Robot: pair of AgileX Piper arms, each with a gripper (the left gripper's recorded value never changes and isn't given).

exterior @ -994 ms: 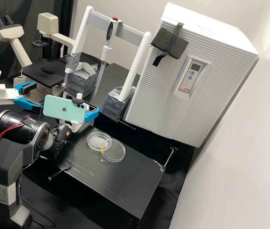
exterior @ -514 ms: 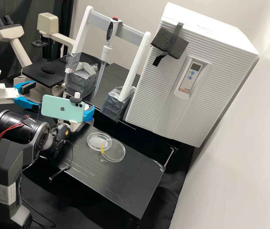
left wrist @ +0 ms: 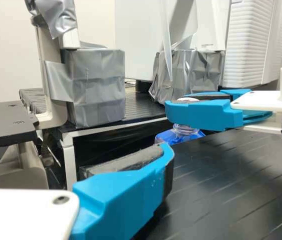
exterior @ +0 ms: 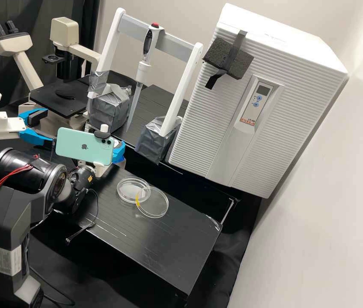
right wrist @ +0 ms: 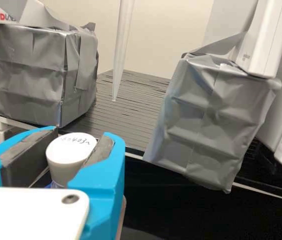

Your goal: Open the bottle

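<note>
Right now the right gripper [right wrist: 63, 146] sits at the left end of the black surface [exterior: 164, 244], just near of the left taped block [exterior: 106, 107]. Its fingers [right wrist: 106, 165] are narrowed onto the white cap [right wrist: 72, 149] of the bottle [left wrist: 178, 136], one pad on each side and both touching the cap. From the left wrist view the same gripper [left wrist: 200, 107] clamps the cap from the side. The bottle's clear neck and blue shoulder show just under the fingers. Its base is hidden behind the black surface's far edge, so it's beyond the surface, not standing on it. In the high view a mint phone [exterior: 85, 145] on the right wrist covers the bottle, w/ the blue fingertips [exterior: 119, 150] poking out to its right.

The left gripper [exterior: 49, 127] hangs at the left edge of the scene, apart from the bottle. Its fingers are spread wide and hold nothing.

Two clear petri dishes [exterior: 143, 196] lie overlapping on the surface, near and right of the right gripper. A pipette [exterior: 141, 72] hangs tip-down from a white stand [exterior: 181, 81], whose feet are wrapped in grey tape. A white ribbed unit [exterior: 250, 98] stands at the right and a microscope [exterior: 31, 64] at the far left.
</note>
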